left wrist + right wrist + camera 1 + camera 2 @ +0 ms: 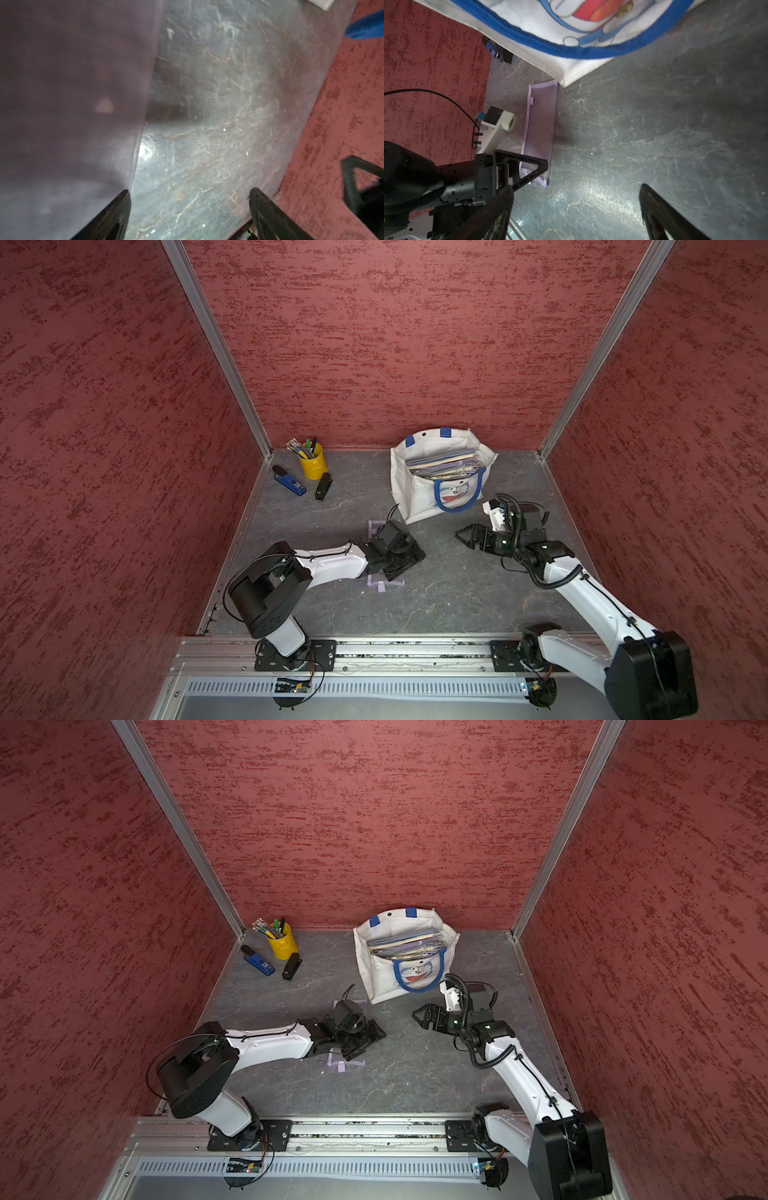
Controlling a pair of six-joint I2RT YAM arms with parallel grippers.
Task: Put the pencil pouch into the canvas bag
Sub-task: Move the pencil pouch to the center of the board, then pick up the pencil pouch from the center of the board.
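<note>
The pencil pouch [384,584] is a flat lavender sleeve lying on the grey table [457,593], mostly hidden under my left arm in both top views. In the left wrist view the pencil pouch [72,104] fills one side. My left gripper [190,192] hovers low and open, one finger over the pouch's edge and the other over bare table. The white canvas bag [419,497] with blue handles stands upright behind it, mouth open. My right gripper [459,537] is open and empty in front of the bag, pointing toward the pencil pouch [539,128].
Folders [446,462] fill the bag. A yellow pen cup [312,462], a blue stapler [289,482] and a small black item [323,486] sit at the back left corner. Red walls enclose the table on three sides.
</note>
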